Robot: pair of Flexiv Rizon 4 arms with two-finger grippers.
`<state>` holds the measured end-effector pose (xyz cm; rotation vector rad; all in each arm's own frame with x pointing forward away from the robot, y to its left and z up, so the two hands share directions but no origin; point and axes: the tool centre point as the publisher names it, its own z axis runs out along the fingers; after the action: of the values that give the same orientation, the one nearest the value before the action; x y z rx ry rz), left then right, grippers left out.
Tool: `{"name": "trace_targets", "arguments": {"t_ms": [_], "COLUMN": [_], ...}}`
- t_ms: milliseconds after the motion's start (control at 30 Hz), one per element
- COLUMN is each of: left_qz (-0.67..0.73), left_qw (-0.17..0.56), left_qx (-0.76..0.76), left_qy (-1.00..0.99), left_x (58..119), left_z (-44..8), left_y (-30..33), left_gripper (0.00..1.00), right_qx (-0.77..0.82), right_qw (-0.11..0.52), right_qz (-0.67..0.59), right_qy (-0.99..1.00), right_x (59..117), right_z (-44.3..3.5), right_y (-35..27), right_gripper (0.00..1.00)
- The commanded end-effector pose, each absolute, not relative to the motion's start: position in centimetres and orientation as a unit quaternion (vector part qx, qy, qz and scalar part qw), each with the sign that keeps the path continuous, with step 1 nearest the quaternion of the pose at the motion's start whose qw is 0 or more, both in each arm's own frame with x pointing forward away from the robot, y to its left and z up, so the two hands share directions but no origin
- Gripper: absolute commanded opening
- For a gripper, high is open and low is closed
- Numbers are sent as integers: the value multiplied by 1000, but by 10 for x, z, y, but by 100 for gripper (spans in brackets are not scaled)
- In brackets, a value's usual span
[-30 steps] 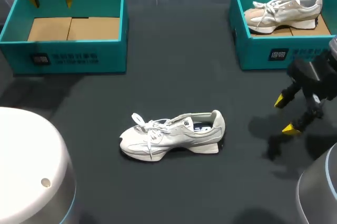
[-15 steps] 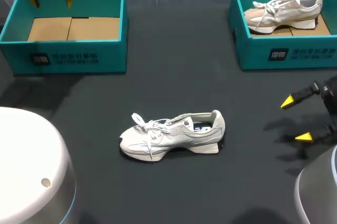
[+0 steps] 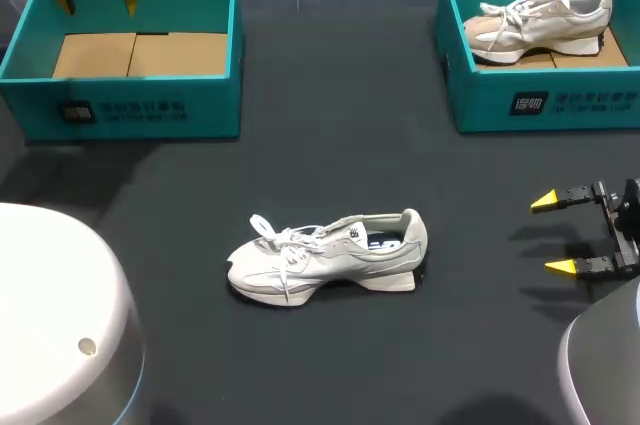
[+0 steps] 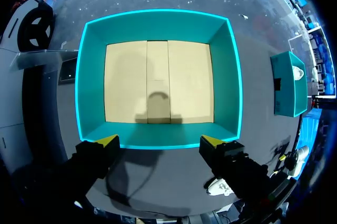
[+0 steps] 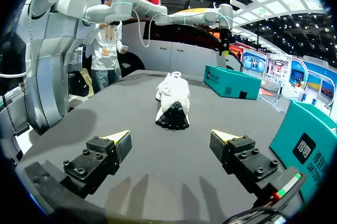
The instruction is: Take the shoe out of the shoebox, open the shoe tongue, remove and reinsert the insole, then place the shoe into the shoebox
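Note:
A white lace-up shoe [image 3: 330,255] lies on its sole at the middle of the dark table, toe to the left. My right gripper [image 3: 553,234] hovers low to its right, open and empty, fingers pointing at the shoe. In the right wrist view the shoe [image 5: 172,100] stands ahead of the open gripper [image 5: 170,135], heel nearest, well apart from it. My left gripper [image 3: 97,5] hangs open over the far-left teal shoebox [image 3: 130,110]. The left wrist view looks straight down past the gripper [image 4: 159,140] into that box [image 4: 158,18], which holds only a cardboard floor.
A second teal shoebox [image 3: 540,100] at the far right holds another pale shoe [image 3: 540,23]. It shows beside my right gripper as a teal wall [image 5: 310,139]. Bare dark table surrounds the middle shoe on all sides.
My right gripper has come down and turned, its fingers now level and pointing left toward the shoe. The left arm and the shoe have kept still.

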<state>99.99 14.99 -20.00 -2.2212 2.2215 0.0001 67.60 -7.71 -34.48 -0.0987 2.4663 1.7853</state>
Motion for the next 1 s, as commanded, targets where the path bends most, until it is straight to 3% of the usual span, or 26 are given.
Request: {"name": "trace_targets", "arguments": {"t_ms": [33, 1000], "left_qz": [0, 0], "left_qw": [0, 0], "left_qx": [-707, -707], "left_qy": [707, 707], "left_x": [1000, 1000], "left_z": [-200, -200], "left_y": [150, 150], "left_gripper": [100, 100], "right_qx": [-29, 28], "right_qw": [42, 7], "right_qz": [574, 531], "right_qy": [817, 847], "right_x": [681, 693], "right_z": [-343, -365], "right_y": [-74, -50], "right_gripper": [100, 100]}}
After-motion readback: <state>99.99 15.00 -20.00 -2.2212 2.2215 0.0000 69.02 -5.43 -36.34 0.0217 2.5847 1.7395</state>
